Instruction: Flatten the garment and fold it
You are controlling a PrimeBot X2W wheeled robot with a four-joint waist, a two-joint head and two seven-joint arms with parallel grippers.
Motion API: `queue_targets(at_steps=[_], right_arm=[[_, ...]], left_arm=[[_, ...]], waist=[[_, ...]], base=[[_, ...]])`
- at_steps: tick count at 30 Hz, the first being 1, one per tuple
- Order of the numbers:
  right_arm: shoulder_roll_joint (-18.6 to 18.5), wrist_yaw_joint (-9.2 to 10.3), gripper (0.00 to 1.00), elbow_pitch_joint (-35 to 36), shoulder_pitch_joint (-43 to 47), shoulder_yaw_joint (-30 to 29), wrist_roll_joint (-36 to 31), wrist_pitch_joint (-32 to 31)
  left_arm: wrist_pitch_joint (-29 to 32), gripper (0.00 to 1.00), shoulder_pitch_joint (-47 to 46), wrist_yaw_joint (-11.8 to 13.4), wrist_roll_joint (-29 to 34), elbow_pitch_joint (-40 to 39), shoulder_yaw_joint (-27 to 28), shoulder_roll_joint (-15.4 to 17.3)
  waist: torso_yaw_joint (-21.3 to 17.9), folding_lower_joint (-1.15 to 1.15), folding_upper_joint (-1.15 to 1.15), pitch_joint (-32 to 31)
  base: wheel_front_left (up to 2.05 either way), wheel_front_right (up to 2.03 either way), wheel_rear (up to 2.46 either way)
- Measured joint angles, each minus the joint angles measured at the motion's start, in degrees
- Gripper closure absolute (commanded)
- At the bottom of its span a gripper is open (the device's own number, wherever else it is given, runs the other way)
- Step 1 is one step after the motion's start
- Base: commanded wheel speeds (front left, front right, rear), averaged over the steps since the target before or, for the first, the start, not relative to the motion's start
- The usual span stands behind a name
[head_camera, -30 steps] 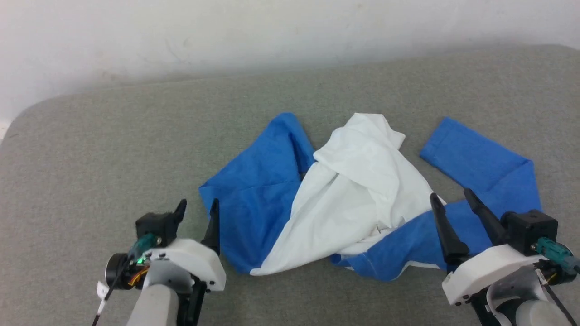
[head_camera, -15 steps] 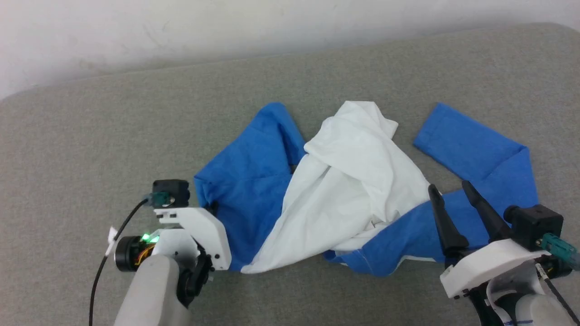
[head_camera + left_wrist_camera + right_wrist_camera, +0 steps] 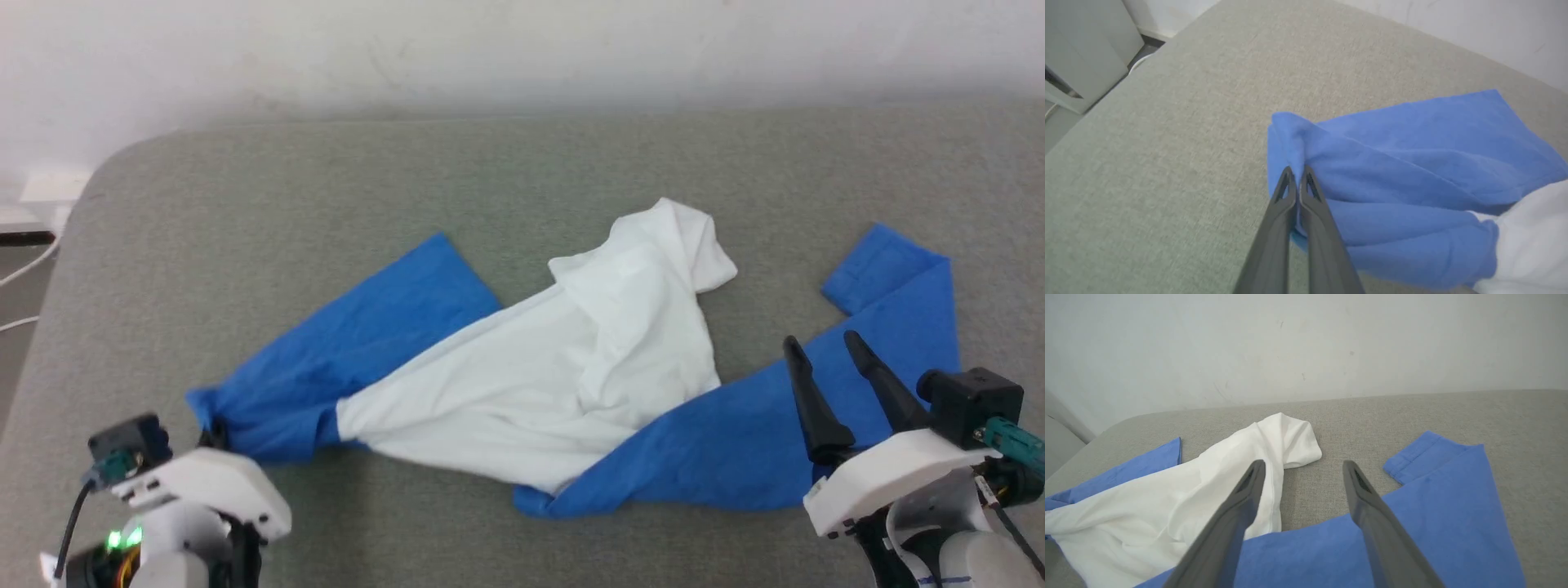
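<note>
While the garment point(image 3: 490, 392) lies spread in a long rumpled band across the grey tabletop point(image 3: 326, 204), the left tool point(image 3: 1297, 173) is pressed together on it, its two dark fingers pinching a bunched fold of blue cloth at the garment's far-left tip. From that pinched tip the left blue sleeve point(image 3: 343, 359) runs toward the garment's middle, pulled fairly smooth, with soft creases near the grip. At the garment's middle sits the white body point(image 3: 588, 359), wrinkled and partly doubled over itself, with one white corner folded up on the side of the garment nearest the wall point(image 3: 490, 49). To the right of the white body the right blue sleeve point(image 3: 898, 327) lies flat, its hemmed cuff turned back on the wall side of the garment. The right tool point(image 3: 821, 341) hangs over this sleeve with its fingers spread wide, holding nothing. In the right wrist view one finger stands over the white body's edge and the other over blue cloth, with bare tabletop between them. Whether the fingertips touch the garment I cannot tell
</note>
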State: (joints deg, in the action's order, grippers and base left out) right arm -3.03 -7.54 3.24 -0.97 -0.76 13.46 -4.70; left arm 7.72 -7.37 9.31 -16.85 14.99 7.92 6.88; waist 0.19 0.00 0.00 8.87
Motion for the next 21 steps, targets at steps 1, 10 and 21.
queue_targets(at_steps=[1, 10, 21], right_arm=[[0.00, 0.00, 0.00, -0.13, 0.00, -0.22, -0.11, -0.43], [-0.01, 0.00, 0.00, -1.44, -4.36, 6.47, -3.90, -2.14], [-0.20, 0.00, 0.00, -17.45, -16.77, 15.21, -4.42, -17.73]], left_arm=[[1.31, 1.00, 0.95, 0.40, -0.56, 0.01, 0.20, -0.09], [-10.43, 0.00, 2.77, -3.57, -4.02, -4.90, -1.04, -2.24], [-22.45, 0.00, -0.92, -6.84, 3.60, -10.51, -5.28, -3.32]], waist=[[0.48, 0.00, 0.00, -0.14], [2.98, 0.00, 0.00, -0.33], [5.77, 0.00, 0.00, 2.63]], base=[[0.00, 0.00, 0.00], [0.00, 0.00, 0.00], [0.00, 0.00, 0.00]])
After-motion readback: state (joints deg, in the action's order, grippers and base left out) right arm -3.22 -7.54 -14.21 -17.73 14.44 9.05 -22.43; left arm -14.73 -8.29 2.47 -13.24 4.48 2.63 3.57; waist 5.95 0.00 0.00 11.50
